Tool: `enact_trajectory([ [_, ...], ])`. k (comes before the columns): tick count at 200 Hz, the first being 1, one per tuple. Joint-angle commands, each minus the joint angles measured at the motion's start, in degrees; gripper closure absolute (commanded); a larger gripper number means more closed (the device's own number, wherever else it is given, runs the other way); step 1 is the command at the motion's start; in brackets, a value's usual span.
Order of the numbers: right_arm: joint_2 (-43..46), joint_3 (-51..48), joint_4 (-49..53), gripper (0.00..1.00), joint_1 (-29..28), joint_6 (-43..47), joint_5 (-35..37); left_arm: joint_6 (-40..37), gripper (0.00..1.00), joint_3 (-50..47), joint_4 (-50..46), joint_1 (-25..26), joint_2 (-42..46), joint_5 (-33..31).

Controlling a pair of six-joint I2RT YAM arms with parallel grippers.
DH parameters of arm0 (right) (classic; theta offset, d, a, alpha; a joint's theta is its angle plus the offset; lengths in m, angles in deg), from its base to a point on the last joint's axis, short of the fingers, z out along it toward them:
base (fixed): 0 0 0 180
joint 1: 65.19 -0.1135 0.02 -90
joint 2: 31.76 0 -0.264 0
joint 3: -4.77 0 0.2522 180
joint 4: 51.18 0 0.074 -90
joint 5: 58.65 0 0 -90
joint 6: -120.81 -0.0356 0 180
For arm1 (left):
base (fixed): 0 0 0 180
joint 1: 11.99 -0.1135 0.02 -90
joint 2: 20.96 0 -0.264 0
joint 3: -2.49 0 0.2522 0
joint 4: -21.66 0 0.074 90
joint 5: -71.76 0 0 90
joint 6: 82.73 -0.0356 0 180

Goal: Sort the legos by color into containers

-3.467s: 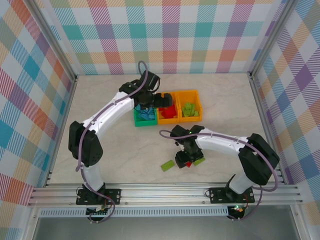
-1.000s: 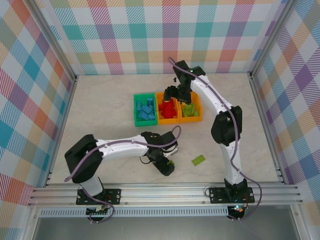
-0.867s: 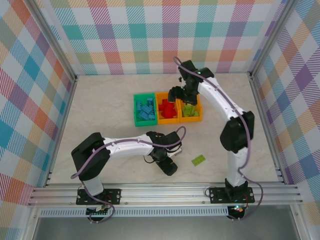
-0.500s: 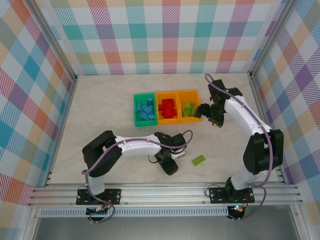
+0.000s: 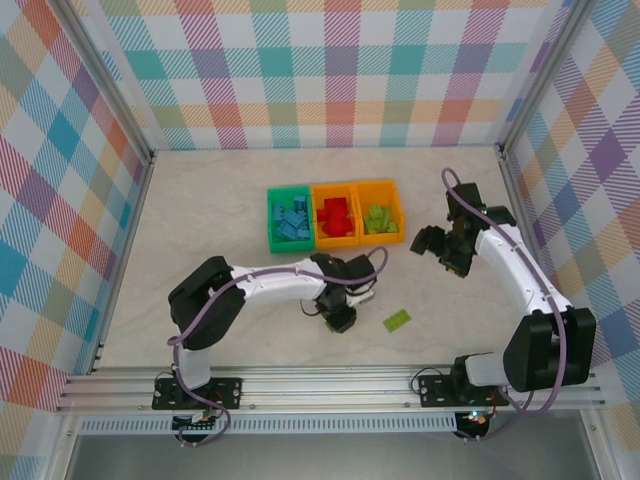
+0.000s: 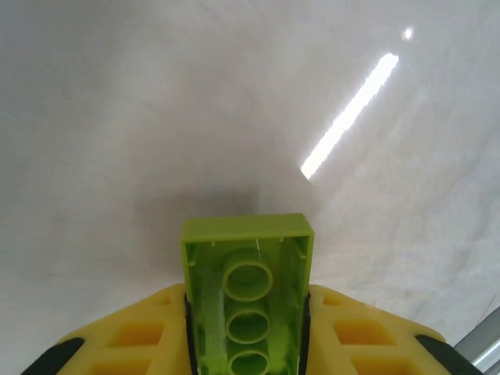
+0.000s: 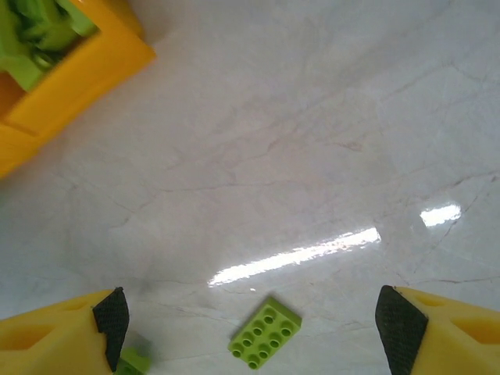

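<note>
My left gripper [image 5: 341,318] is low over the table in front of the bins and is shut on a lime green lego [image 6: 248,273]. The hollow underside of that brick faces the left wrist camera between the yellow fingers [image 6: 133,340]. A second lime green lego [image 5: 397,320] lies flat on the table just right of it, studs up [image 7: 266,332]. My right gripper [image 5: 432,243] hangs open and empty to the right of the containers, its pads [image 7: 111,316] wide apart above the table. The green bin [image 5: 271,222] holds blue legos. One orange bin [image 5: 336,240] holds red ones, the other [image 5: 382,187] lime green ones.
The three bins stand in a row at the table's middle back. The right orange bin's corner [image 7: 74,82] sits at the upper left of the right wrist view. A metal rail [image 5: 320,380] runs along the near edge, and checkered walls enclose the table.
My left gripper has gone from open to shut on the lime green lego. The right arm has swung up from in front of the bins, over them and out to their right.
</note>
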Motion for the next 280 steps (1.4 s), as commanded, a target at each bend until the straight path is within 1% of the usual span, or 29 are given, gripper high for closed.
enact_trajectory([
  [1,3.56,-5.24,-1.91,0.18,0.04,-1.34,-2.66,2.66,0.72,8.15,0.42,-5.74,2.13,0.11],
  [24,6.47,-10.16,-3.05,0.19,-0.70,-2.87,-3.71,4.56,0.72,19.99,-0.98,-9.96,-2.35,0.85],
  [35,7.38,-11.85,-3.72,0.20,-1.49,-4.21,-4.51,5.89,0.72,28.29,-2.66,-11.53,-6.23,1.13],
  [58,7.33,-14.53,-5.48,0.21,-5.52,-9.00,-5.69,9.34,0.72,44.19,-5.94,-14.30,-15.51,2.07],
  [85,6.37,-17.61,-7.64,0.21,-9.10,-16.32,-6.19,11.52,0.71,61.51,-10.73,-15.71,-25.96,3.39],
  [102,6.63,-19.30,-8.89,0.21,-10.37,-19.54,-6.27,12.53,0.69,68.06,-13.31,-16.03,-30.60,3.44],
  [131,6.05,-20.80,-10.73,0.21,-11.98,-21.82,-7.00,16.01,0.67,67.17,-11.34,-16.89,-32.05,2.97],
  [163,2.78,-21.30,-12.10,0.21,-15.06,-22.23,-7.32,19.03,0.66,66.30,-7.39,-17.14,-32.22,1.43],
  [175,1.37,-21.24,-12.82,0.21,-16.13,-22.58,-7.60,20.19,0.63,66.39,-6.47,-17.24,-32.46,1.35],
  [180,0.75,-21.17,-13.01,0.21,-16.56,-22.71,-7.53,20.61,0.61,66.40,-6.15,-17.28,-32.46,1.20],
  [194,-0.80,-20.78,-13.14,0.21,-17.44,-23.10,-7.39,21.26,0.48,66.36,-6.04,-17.35,-32.69,1.31],
  [206,-1.72,-20.42,-12.45,0.21,-17.84,-23.33,-6.99,21.44,0.40,66.33,-6.23,-17.31,-32.51,1.67],
  [219,-2.19,-20.29,-11.07,0.21,-18.11,-23.40,-6.78,21.48,0.24,66.23,-6.44,-17.27,-32.12,1.81],
  [224,-2.11,-20.46,-10.51,0.21,-18.24,-23.46,-6.49,21.43,0.20,66.15,-6.46,-17.24,-31.81,1.82],
  [249,-1.01,-22.26,-10.23,0.21,-18.31,-24.50,-6.44,21.73,0.15,63.64,-5.29,-17.06,-28.68,1.95],
  [253,-0.98,-22.44,-10.57,0.21,-18.33,-24.75,-6.61,21.92,0.13,62.83,-4.80,-16.97,-27.89,1.85],
  [268,-2.07,-22.20,-11.88,0.22,-18.42,-25.51,-7.40,22.82,0.01,59.05,-2.40,-16.79,-24.41,1.51],
  [280,-3.46,-21.24,-12.61,0.22,-18.77,-25.87,-7.44,23.40,0.00,55.62,-0.10,-16.80,-21.32,0.97],
])
